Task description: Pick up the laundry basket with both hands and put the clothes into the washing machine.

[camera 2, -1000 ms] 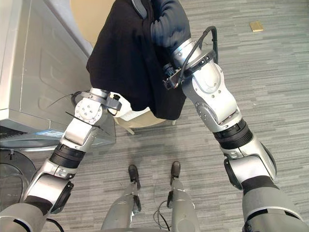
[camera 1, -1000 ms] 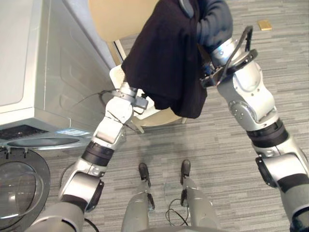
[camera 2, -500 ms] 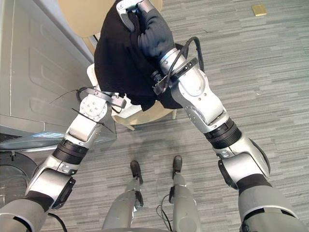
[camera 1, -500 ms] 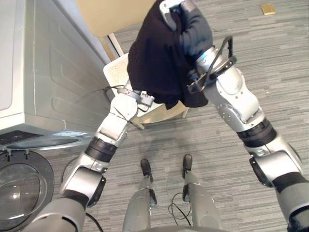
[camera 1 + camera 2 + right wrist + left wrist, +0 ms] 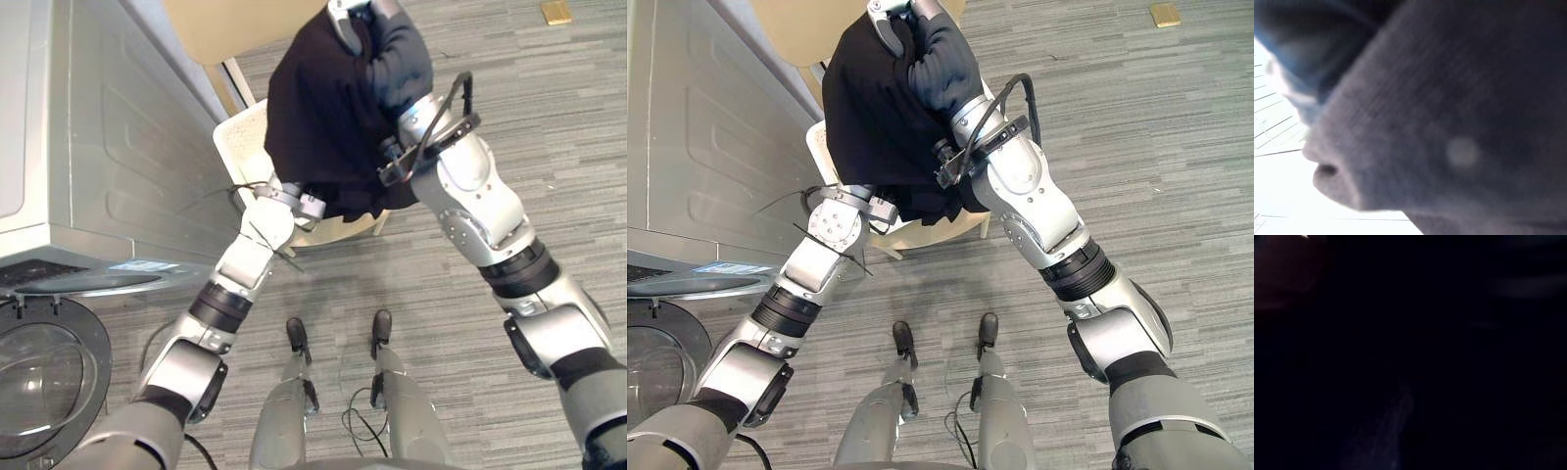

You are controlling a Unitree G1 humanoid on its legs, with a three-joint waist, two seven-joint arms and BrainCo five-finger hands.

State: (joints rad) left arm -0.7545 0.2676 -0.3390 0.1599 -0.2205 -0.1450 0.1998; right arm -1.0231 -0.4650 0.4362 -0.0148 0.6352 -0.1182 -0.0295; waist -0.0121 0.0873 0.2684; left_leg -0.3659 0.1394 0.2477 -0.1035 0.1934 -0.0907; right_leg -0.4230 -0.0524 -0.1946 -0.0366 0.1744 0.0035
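A black garment point(image 5: 323, 117) hangs from my raised right hand point(image 5: 397, 54), whose silver fingers curl over the cloth's top edge. Below it, the white perforated laundry basket point(image 5: 235, 147) sits on a tan chair. My left arm reaches up from the lower left, and its wrist point(image 5: 292, 201) goes in under the garment's hem. The left hand itself is buried in the cloth, and dark fabric point(image 5: 1410, 352) covers the left wrist view. Grey-blue knit cloth point(image 5: 1449, 122) lies right against my right hand in the right wrist view.
The grey washing machine point(image 5: 98, 147) stands at the left, its round door point(image 5: 44, 382) swung open at the lower left. The tan chair point(image 5: 235, 29) holds the basket beside the machine. A small tan block point(image 5: 555, 12) lies on the striped floor at the far right.
My left wrist has pushed further right, in under the garment's hem. The right hand has bunched the garment lower above the basket. The camera has shifted a little.
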